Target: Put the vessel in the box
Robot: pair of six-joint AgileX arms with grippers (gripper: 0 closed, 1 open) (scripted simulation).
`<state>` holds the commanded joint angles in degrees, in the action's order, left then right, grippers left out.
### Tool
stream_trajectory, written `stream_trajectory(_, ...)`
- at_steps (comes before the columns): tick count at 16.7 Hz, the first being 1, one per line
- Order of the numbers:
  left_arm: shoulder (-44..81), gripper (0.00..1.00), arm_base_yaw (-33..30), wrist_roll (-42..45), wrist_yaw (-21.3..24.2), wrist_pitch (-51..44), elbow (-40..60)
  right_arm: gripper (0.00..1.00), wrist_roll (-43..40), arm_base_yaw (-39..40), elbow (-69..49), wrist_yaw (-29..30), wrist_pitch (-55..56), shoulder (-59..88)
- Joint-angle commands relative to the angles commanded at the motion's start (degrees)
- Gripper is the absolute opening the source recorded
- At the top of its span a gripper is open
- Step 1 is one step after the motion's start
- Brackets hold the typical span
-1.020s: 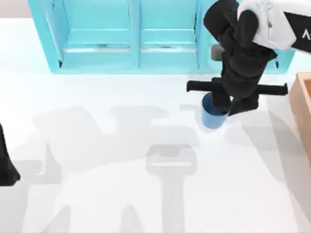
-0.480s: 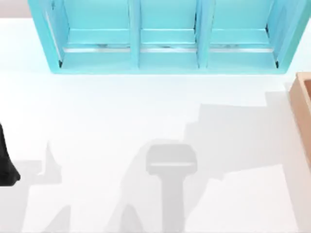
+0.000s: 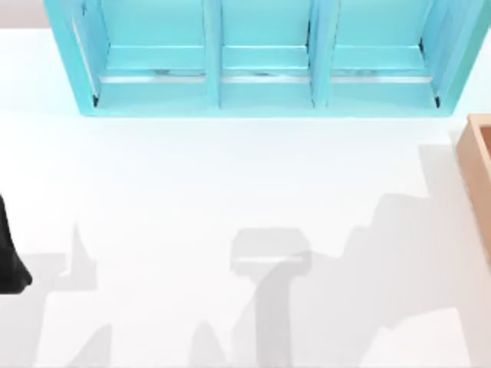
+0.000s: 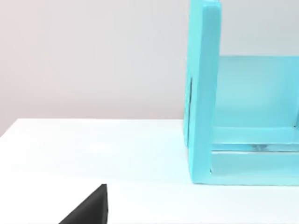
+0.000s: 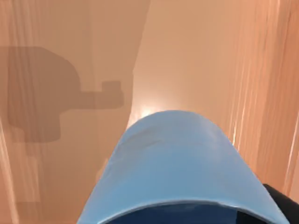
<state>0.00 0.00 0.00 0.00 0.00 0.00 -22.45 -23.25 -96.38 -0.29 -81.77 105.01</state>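
Observation:
The vessel (image 5: 173, 163), a plain blue cup, hangs close in front of the right wrist camera. My right gripper (image 5: 182, 215) is shut on it, and one black finger (image 5: 280, 203) shows at the cup's side. Tan walls and floor of the box (image 5: 196, 56) surround the cup, and the gripper's shadow lies on the box's inner surface. From above, a slice of the box (image 3: 477, 165) shows at the table's right edge. My left arm (image 3: 9, 264) stays parked at the table's left edge.
A big cyan shelf unit (image 3: 261, 57) with three compartments spans the back of the table, and its end wall (image 4: 203, 93) stands ahead in the left wrist view. Arm shadows fall across the white table (image 3: 192, 192).
The right arm with the blue cup has left the top view toward the right. Its shadow on the table has slid right and toward the front. The left arm has not moved.

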Motion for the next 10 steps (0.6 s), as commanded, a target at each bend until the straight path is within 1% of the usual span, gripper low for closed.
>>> stream_trajectory(4,0.0,1.0,0.0,0.0,0.0,0.0,0.0,0.0,0.1,0.4,0.8,0.2,0.9,0.2)
stream_trajectory(10,0.0,1.0,0.0,0.0,0.0,0.0,0.0,0.0,1.2,1.2,11.1,0.2,10.8,-0.2)
